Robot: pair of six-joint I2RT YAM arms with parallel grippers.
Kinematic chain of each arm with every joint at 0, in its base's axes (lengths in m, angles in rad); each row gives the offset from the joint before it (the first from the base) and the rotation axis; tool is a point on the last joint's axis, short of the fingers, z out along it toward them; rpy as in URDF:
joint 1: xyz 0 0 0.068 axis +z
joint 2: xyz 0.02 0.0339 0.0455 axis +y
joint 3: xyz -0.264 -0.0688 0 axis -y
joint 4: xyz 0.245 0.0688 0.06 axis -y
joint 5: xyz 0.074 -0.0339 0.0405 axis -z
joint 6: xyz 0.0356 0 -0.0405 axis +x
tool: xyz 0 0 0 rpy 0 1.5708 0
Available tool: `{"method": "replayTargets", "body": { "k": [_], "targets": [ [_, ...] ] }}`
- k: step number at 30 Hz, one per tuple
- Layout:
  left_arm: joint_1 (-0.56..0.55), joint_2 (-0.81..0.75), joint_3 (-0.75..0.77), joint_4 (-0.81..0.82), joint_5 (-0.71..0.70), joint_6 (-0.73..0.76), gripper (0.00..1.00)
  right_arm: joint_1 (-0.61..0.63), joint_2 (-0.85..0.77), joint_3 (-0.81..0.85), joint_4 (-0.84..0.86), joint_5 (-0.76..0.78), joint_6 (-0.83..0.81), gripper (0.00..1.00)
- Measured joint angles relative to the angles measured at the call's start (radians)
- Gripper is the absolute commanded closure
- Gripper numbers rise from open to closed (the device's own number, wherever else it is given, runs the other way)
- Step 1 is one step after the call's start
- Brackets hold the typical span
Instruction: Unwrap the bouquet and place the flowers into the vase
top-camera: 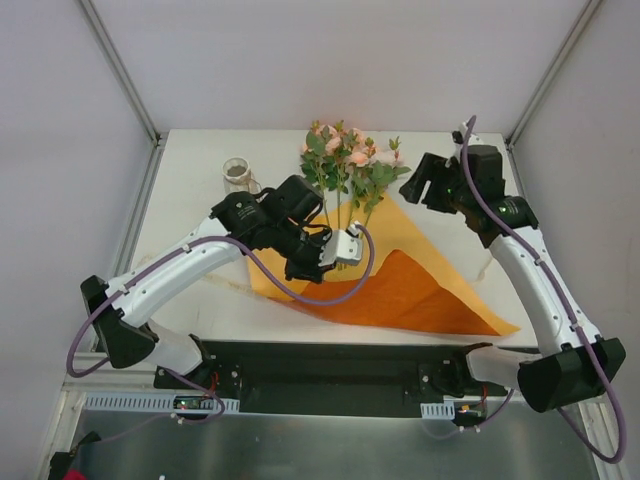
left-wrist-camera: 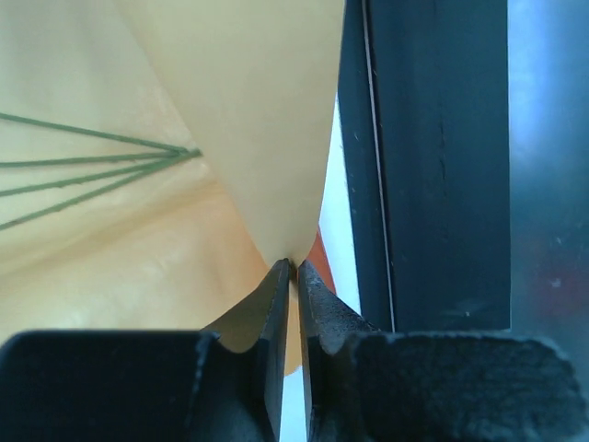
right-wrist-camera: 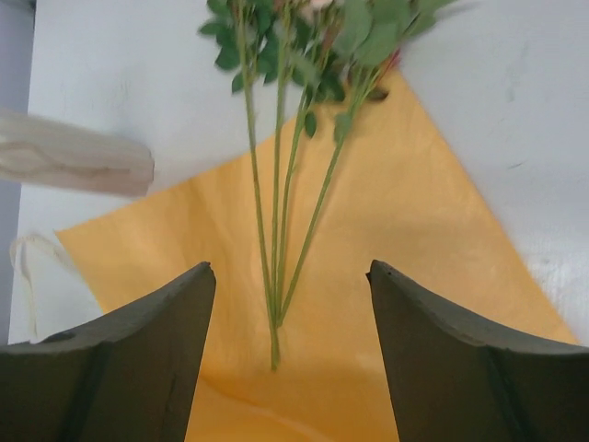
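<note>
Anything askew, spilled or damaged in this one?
Nothing damaged or spilled. The paper lies unfolded with one flap turned over, pinched by the left gripper. The flowers lie loose on it; the vase holds none.

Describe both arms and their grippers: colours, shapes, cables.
The left arm and right arm have white links, black joints and bases, and a purple cable looping along each. The left gripper and right gripper carry dark, wedge-shaped fingers tapering to tips.
</note>
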Motion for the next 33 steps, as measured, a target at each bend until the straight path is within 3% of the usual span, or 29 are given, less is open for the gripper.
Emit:
{"method": "replayTargets", "body": {
  "k": [1, 3, 4, 5, 7, 8, 20, 28, 31, 33],
  "targets": [
    [-0.007, -0.014, -0.023, -0.011, -0.003, 0.014, 0.89, 0.035, -0.009, -0.030, -0.003, 0.001, -0.001, 0.42],
    [-0.013, -0.032, -0.045, -0.036, -0.006, 0.036, 0.75, 0.095, -0.024, -0.080, -0.010, -0.001, -0.006, 0.48],
    [-0.015, -0.037, -0.046, -0.059, -0.002, 0.052, 0.63, 0.137, -0.035, -0.109, -0.018, -0.001, -0.006, 0.48],
    [-0.015, -0.043, -0.046, -0.075, 0.005, 0.072, 0.37, 0.175, -0.047, -0.135, -0.030, 0.003, -0.005, 0.48],
    [-0.016, -0.058, -0.043, -0.110, 0.025, 0.103, 0.20, 0.251, -0.073, -0.174, -0.054, 0.014, -0.004, 0.48],
    [-0.016, -0.064, -0.040, -0.128, 0.034, 0.106, 0.16, 0.280, -0.084, -0.184, -0.065, 0.022, -0.003, 0.48],
    [-0.016, -0.184, -0.014, -0.119, -0.062, 0.098, 0.12, 0.628, -0.325, -0.279, -0.212, 0.108, 0.061, 0.54],
    [0.064, -0.168, 0.096, -0.013, -0.156, -0.060, 0.08, 0.853, -0.409, -0.382, -0.324, 0.041, 0.094, 0.55],
    [0.114, -0.144, 0.166, 0.034, -0.196, -0.127, 0.05, 0.910, -0.403, -0.381, -0.355, 0.011, 0.090, 0.50],
    [0.138, -0.138, 0.177, 0.051, -0.211, -0.153, 0.02, 0.926, -0.390, -0.362, -0.388, 0.013, 0.079, 0.38]
  ]
}}
